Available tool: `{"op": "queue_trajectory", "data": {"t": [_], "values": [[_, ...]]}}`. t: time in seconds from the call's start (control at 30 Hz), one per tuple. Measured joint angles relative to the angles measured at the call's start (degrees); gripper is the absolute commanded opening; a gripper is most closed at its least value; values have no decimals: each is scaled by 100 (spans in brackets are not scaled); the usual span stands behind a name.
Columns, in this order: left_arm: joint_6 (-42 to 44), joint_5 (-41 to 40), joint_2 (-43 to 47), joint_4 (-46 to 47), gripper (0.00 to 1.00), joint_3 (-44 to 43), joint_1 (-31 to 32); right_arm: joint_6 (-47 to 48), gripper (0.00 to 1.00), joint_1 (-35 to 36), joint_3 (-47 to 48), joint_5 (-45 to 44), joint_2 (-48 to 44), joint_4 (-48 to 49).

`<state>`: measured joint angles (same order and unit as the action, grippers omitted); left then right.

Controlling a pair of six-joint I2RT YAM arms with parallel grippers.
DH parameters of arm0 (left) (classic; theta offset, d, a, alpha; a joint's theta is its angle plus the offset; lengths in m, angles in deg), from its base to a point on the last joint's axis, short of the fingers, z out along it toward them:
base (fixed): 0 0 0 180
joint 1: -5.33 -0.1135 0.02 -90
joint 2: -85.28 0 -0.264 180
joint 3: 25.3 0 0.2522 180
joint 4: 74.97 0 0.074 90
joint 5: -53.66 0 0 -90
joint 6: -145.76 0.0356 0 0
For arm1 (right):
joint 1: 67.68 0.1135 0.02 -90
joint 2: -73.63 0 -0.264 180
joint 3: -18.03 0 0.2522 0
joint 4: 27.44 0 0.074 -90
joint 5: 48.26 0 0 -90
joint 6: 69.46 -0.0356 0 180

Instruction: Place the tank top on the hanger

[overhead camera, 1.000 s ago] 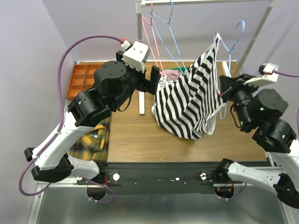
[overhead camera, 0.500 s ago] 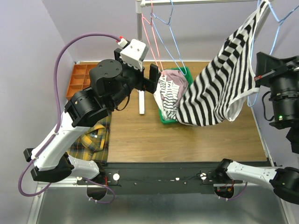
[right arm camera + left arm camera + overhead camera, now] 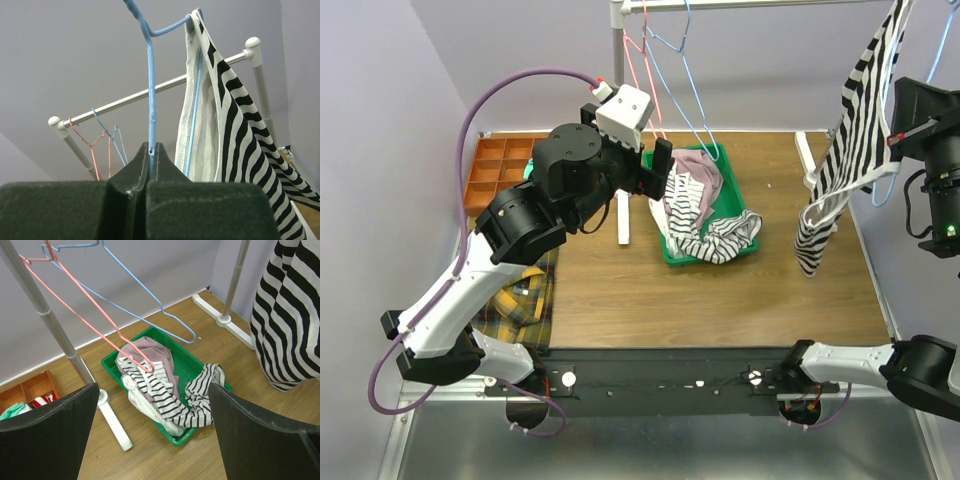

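Note:
The tank top [image 3: 860, 115], with wide black-and-white stripes, hangs from the light-blue hanger [image 3: 886, 188] at the far right, above the table. My right gripper [image 3: 900, 130] is shut on the hanger's wire just below the hook. In the right wrist view the blue hanger [image 3: 151, 100] rises from my shut right gripper [image 3: 152, 148], and a strap of the tank top [image 3: 240, 135] lies over the hanger's shoulder. My left gripper [image 3: 656, 172] stands open over the green tray with nothing in it. The left wrist view shows the left gripper [image 3: 152, 440] wide open and the tank top [image 3: 292, 325] at right.
A green tray [image 3: 748, 196] holds a dusty-pink garment [image 3: 698, 165] and a finer-striped cloth [image 3: 715, 238]. A red hanger and another blue hanger [image 3: 688, 85] hang on the rack rail [image 3: 760, 5]. An orange divided box [image 3: 500, 165] and plaid cloth [image 3: 525, 290] sit at left.
My right arm has lifted the hanger and the tank top up and to the right, clear of the tray. The left arm shifted slightly and stays open.

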<state>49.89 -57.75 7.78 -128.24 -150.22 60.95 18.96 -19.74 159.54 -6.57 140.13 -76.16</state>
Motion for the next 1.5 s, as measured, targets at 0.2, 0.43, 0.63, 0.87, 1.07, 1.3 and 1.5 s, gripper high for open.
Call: {"op": "queue_trajectory", "data": {"t": [0.2,0.43,0.63,0.87,1.07,1.3,1.5], "values": [[-66,72,15,15,99,55,0,-74,1,0,-527,90,-122,-214],[-280,420,240,-11,99,662,0,-595,1,-4,-3213,223,-680,-186],[-472,774,459,24,99,1290,0,-918,1,-9,-4500,267,-730,-55],[-564,1016,605,37,99,1751,0,-1204,1,-1370,-4662,1298,-616,505],[-623,1126,774,42,99,1845,0,-1388,1,-3132,-4819,2643,-293,710],[-640,1191,883,31,99,1926,0,-1438,1,-5475,-4046,4795,389,752],[-638,1193,883,-9,99,1939,0,-1506,1,-6102,-3497,5987,817,868]]}}
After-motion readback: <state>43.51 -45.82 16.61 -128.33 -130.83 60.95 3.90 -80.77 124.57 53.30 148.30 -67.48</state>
